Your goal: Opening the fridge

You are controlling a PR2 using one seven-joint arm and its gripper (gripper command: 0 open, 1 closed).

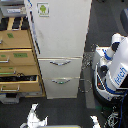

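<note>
Fridge (60, 40) stands tall and white in the middle of the exterior view, its large upper door closed and flush, with a small green-figure sticker (43, 8) near the top corner on the exterior view's left. Below the door sit two drawers, the upper drawer (60, 66) and the lower drawer (60, 86), both pushed in, each with a curved silver handle; what they hold is hidden.

Just beside the fridge on the exterior view's left is a tan wooden cabinet (17, 42) with several drawers. One of them, the open drawer (20, 78), is pulled out and shows a dark inside with some objects too blurred to name. The others look shut (small green labels mark several fronts).

A white and blue robot body (116, 67) stands on the exterior view's right, near the fridge's edge but apart from it, with cables (90, 62) hanging in the narrow gap between. A white gripper (36, 119) shows at the bottom edge, well apart from the fridge, over a band of bare dark floor (65, 110) in front of the drawers. Its fingers seem spread, yet whether it is open or closed cannot be told at this blur. It touches nothing.
</note>
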